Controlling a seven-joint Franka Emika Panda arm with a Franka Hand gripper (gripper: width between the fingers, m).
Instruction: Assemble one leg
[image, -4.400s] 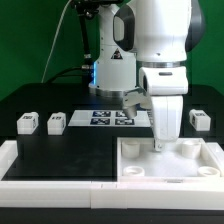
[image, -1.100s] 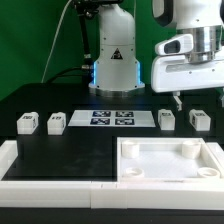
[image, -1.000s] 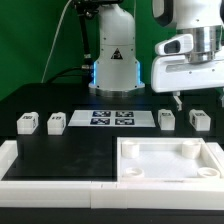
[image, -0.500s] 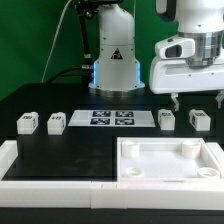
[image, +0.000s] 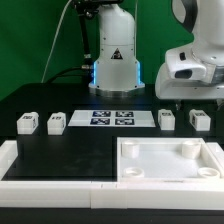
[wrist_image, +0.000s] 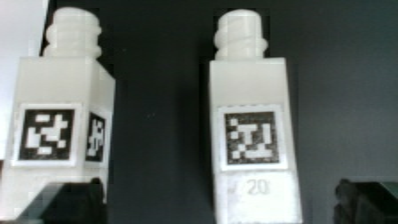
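Observation:
Four small white legs with marker tags lie on the black table. Two are at the exterior view's left (image: 28, 122) (image: 57, 122) and two at its right (image: 167, 119) (image: 200, 120). My gripper (image: 199, 100) hangs open and empty just above the right pair. In the wrist view two legs lie side by side. The leg tagged 20 (wrist_image: 249, 125) sits between my dark fingertips (wrist_image: 71, 203), and the other leg (wrist_image: 63, 120) lies beside one of them. The gripper (wrist_image: 217, 205) touches neither leg.
The large white square tabletop (image: 135, 172) with corner sockets lies at the front right. A low white rim (image: 20, 165) runs along the front left. The marker board (image: 110, 118) lies flat at the table's back middle. The robot base (image: 115, 60) stands behind it.
The gripper rose from the tabletop, where it stood 4.4 s ago. Then it shifted to the exterior view's right, over the right pair of legs.

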